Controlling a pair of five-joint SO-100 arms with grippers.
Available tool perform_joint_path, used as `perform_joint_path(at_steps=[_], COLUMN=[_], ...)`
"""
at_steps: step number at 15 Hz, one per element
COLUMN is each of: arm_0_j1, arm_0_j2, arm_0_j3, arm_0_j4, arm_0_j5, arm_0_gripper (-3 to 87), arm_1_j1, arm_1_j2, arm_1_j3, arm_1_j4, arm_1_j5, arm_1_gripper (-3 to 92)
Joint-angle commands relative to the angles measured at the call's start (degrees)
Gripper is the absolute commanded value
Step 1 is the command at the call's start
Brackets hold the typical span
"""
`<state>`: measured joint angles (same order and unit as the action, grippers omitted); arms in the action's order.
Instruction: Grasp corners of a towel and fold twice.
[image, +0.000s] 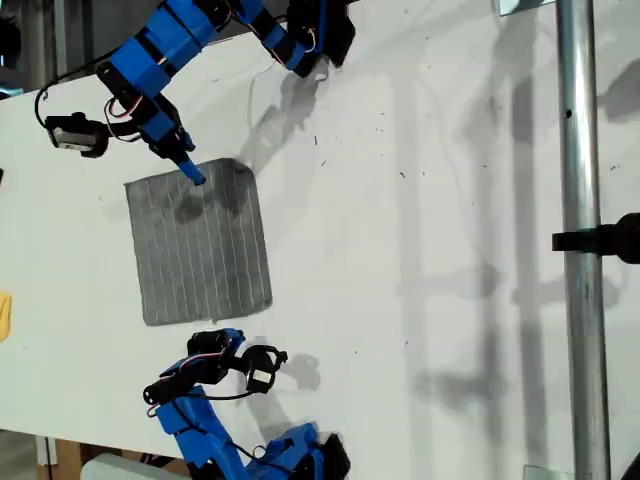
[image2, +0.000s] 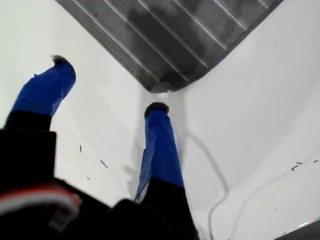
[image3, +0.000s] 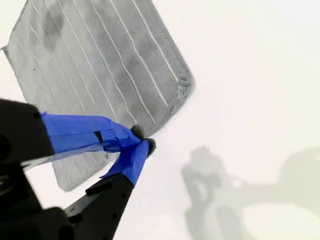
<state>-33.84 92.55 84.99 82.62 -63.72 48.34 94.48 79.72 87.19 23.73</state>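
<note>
The grey striped towel (image: 200, 245) lies flat on the white table, towards the exterior view's left. My second gripper (image: 192, 172) is shut, and its blue fingertips (image3: 134, 134) meet right at the towel's (image3: 100, 60) far edge, a little short of one rounded corner (image3: 184, 84). No cloth shows lifted between them. My first gripper (image: 215, 342) is open just off the towel's near edge. Its two blue fingers (image2: 159, 145) hover over bare table, one tip a short way from a towel corner (image2: 159, 86).
A small yellow object (image: 3, 315) sits at the exterior view's left edge. A vertical metal pole (image: 580, 200) with a black clamp (image: 600, 242) runs down the exterior view's right. Both arms' bases stand at the top and bottom table edges of the exterior view.
</note>
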Motion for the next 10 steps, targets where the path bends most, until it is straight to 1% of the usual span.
perform_joint_path(at_steps=[1, 3, 6, 10], arm_0_j1=[0.44, 1.23, 1.76, 1.76], arm_0_j2=[0.35, 0.35, 0.35, 0.35], arm_0_j3=[-3.34, -3.60, -3.60, -3.60], arm_0_j4=[0.62, 0.62, 0.88, 1.49], arm_0_j5=[-0.09, -0.35, -0.62, -0.53], arm_0_gripper=[-2.3, -2.3, -2.0, -2.1], arm_1_j1=[1.05, 1.32, 2.29, 1.14], arm_1_j2=[-1.23, -5.54, -11.87, -19.25], arm_1_j3=[4.39, 8.61, 13.36, 13.80], arm_1_j4=[-6.86, -12.74, -19.16, -23.03], arm_1_j5=[-2.37, -3.16, -3.78, -3.78], arm_1_gripper=[33.3, 33.3, 33.8, 34.0])
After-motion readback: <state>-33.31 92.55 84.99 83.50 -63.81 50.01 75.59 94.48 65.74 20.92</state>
